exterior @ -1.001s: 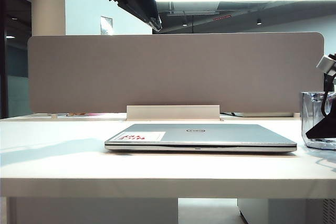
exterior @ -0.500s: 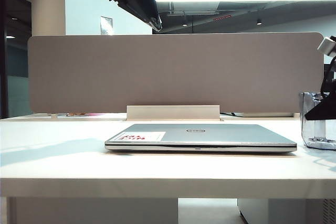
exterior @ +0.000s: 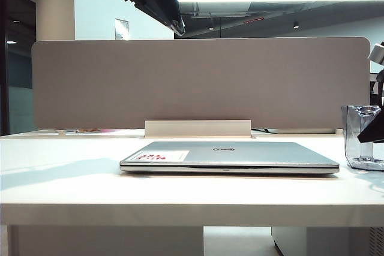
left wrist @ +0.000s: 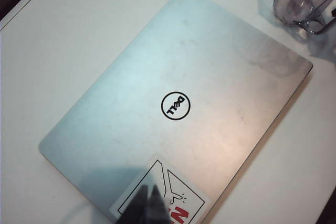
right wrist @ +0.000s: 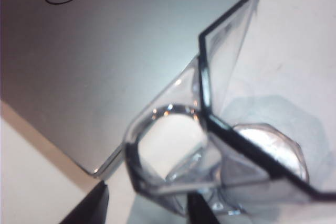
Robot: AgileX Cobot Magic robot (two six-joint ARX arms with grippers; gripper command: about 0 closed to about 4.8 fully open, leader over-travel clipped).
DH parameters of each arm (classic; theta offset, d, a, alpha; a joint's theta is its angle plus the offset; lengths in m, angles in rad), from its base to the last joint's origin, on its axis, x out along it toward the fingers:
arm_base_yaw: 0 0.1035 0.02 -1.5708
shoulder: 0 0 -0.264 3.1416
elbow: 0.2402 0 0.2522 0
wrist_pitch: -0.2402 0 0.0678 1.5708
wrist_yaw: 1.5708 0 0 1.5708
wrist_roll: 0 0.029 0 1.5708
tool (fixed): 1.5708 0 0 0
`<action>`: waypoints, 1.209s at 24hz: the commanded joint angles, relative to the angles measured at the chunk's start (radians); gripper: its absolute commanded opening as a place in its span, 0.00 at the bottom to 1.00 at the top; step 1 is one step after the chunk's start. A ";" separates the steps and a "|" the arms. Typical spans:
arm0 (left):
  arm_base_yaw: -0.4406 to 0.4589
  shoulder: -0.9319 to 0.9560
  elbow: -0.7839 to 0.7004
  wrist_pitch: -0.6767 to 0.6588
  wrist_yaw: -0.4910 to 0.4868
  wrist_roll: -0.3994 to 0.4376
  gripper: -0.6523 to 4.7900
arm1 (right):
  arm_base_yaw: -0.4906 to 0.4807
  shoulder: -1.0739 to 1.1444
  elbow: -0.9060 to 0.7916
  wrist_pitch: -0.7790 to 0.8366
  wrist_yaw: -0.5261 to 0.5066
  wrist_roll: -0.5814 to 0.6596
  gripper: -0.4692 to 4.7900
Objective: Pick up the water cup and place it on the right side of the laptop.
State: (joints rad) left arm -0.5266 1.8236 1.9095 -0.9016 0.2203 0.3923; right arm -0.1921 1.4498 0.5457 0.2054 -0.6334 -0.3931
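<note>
water cup (exterior: 362, 137) stands on table just right of laptop (exterior: 229, 155). right gripper (right wrist: 144, 205) jaws now spread wide astride cup handle, grip released since a second ago: placement looks done. left gripper (left wrist: 148, 203) shut, hovering above laptop.

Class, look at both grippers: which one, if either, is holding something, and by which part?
Neither. The right gripper stands open astride the water cup's handle; the cup rests on the table. The left gripper is shut on nothing.

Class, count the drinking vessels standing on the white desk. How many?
1: a transparent grey-tinted glass mug, right of the closed silver-grey laptop, with the right gripper at its handle.
</note>
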 commanded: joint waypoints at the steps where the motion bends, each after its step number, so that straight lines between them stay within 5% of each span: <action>1: -0.001 -0.003 0.000 0.000 0.002 0.004 0.12 | -0.002 -0.037 0.004 -0.060 0.035 0.000 0.48; 11: -0.002 -0.001 0.000 0.004 0.041 0.000 0.12 | -0.002 -0.214 0.005 -0.341 0.148 0.000 0.46; 14: -0.004 0.003 -0.037 0.053 0.109 -0.006 0.12 | -0.002 -0.306 0.005 -0.409 0.215 0.000 0.11; 15: -0.008 0.006 -0.050 0.076 0.118 -0.012 0.12 | -0.002 -0.325 0.005 -0.419 0.221 0.000 0.07; 23: -0.139 0.130 -0.111 0.310 0.121 -0.034 0.11 | 0.000 -0.502 0.005 -0.473 0.293 0.217 0.07; 29: -0.245 0.276 -0.111 0.560 0.117 -0.034 0.11 | 0.001 -0.615 0.005 -0.515 0.294 0.218 0.07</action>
State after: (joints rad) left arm -0.7612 2.0808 1.7962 -0.4297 0.3325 0.3637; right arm -0.1921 0.8536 0.5457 -0.3130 -0.3405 -0.1780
